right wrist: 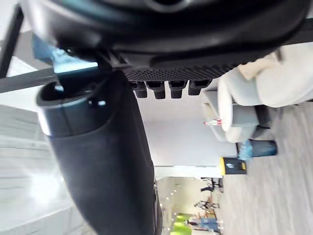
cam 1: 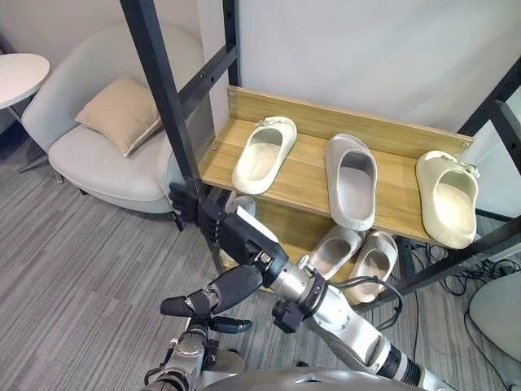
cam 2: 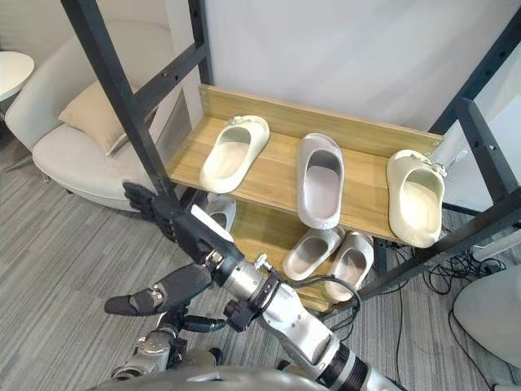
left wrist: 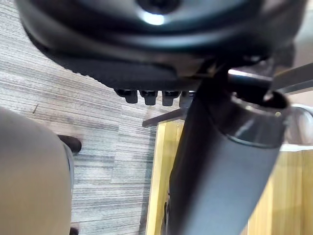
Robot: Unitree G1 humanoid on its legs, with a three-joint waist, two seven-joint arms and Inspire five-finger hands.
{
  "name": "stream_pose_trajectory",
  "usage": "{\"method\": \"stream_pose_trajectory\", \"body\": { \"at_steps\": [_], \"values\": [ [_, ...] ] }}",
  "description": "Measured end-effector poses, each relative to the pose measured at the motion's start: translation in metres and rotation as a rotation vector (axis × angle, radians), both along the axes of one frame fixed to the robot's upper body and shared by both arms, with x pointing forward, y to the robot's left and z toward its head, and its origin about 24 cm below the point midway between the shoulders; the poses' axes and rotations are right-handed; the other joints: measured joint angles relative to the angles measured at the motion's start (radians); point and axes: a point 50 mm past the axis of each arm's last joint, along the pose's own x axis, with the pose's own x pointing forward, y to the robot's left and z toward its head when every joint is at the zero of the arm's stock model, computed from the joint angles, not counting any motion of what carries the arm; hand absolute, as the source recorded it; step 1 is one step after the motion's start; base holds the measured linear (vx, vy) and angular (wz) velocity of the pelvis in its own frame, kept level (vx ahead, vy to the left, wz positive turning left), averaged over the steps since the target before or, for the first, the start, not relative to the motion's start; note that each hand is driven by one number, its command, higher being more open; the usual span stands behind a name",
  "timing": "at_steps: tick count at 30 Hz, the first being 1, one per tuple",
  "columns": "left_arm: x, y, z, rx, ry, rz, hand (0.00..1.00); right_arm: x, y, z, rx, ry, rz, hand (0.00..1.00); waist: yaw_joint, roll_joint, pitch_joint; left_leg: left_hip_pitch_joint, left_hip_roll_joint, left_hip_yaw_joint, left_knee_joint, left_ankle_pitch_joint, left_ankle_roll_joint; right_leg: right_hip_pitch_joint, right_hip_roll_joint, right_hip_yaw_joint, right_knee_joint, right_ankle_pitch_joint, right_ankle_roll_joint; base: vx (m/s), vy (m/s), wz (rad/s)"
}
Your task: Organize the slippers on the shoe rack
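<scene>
Cream foam shapes 2 of the 3 slippers on the upper shelf of the shoe rack: the left cream slipper and the right cream slipper lie at the ends. The grey slipper lies between them, and all 3 are sole down, openings up and apart from each other. On the lower shelf a pale pair lies side by side. A white slipper at that shelf's left end shows more fully from my right eye, since my arm covers most of it from the left eye. My right hand reaches out just beside the rack's front left post, fingers straight and holding nothing. My left hand hangs lower, over the grey carpet, fingers relaxed and empty. An armchair with a beige cushion stands left of the rack. My right wrist view adds a blue bin far off.
</scene>
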Motion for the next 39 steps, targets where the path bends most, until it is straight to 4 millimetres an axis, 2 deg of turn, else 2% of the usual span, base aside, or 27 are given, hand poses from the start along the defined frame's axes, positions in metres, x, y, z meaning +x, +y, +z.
{"method": "stream_pose_trajectory", "body": {
  "at_steps": [7, 13, 19, 25, 30, 39],
  "values": [
    [-0.004, -0.004, -0.002, 0.005, 0.018, -0.021, 1.0, 0.008, -0.033, 0.049, 0.161, -0.222, -0.256, 1.0, -0.029, 0.019, -0.009, 0.002, 0.001, 0.001, 0.002, 0.0, 0.0, -0.005, 0.0, 0.003, 0.013, -0.007, -0.001, 0.0, 0.0, 0.0],
    [-0.006, -0.006, -0.003, 0.008, 0.024, -0.033, 1.0, 0.011, -0.048, 0.067, 0.221, -0.342, -0.482, 1.0, -0.049, 0.031, -0.01, 0.009, 0.008, 0.007, -0.003, 0.0, -0.001, -0.003, 0.006, 0.011, 0.013, -0.008, -0.002, 0.0, -0.002, -0.03],
    [-0.008, -0.009, -0.004, 0.008, 0.027, -0.031, 1.0, 0.011, -0.065, 0.075, 0.226, -0.44, -0.687, 1.0, -0.055, 0.045, -0.016, 0.016, 0.011, 0.018, -0.008, 0.0, -0.001, -0.002, 0.007, 0.023, 0.012, -0.008, -0.002, 0.0, 0.003, -0.04],
    [-0.01, -0.009, -0.004, 0.01, 0.024, -0.029, 1.0, 0.015, -0.08, 0.075, 0.172, -0.507, -0.843, 1.0, -0.059, 0.046, -0.016, 0.027, 0.012, 0.028, -0.019, 0.0, -0.001, -0.002, 0.007, 0.033, 0.011, -0.008, -0.002, 0.0, 0.008, -0.06],
    [-0.011, -0.009, -0.004, 0.009, 0.023, -0.031, 1.0, 0.022, -0.1, 0.075, 0.056, -0.571, -1.003, 1.0, -0.072, 0.046, -0.016, 0.028, 0.012, 0.029, -0.027, 0.0, -0.001, -0.002, 0.007, 0.033, 0.003, -0.008, -0.002, 0.0, 0.0, 0.0],
    [-0.012, -0.009, -0.004, -0.007, 0.017, -0.041, 1.0, 0.028, -0.137, 0.063, -0.192, -0.586, -1.257, 1.0, -0.08, 0.046, -0.015, 0.036, 0.017, 0.04, -0.046, 0.0, -0.001, -0.001, 0.012, 0.042, -0.014, -0.007, -0.001, 0.01, -0.002, -0.02]
  ]
}}
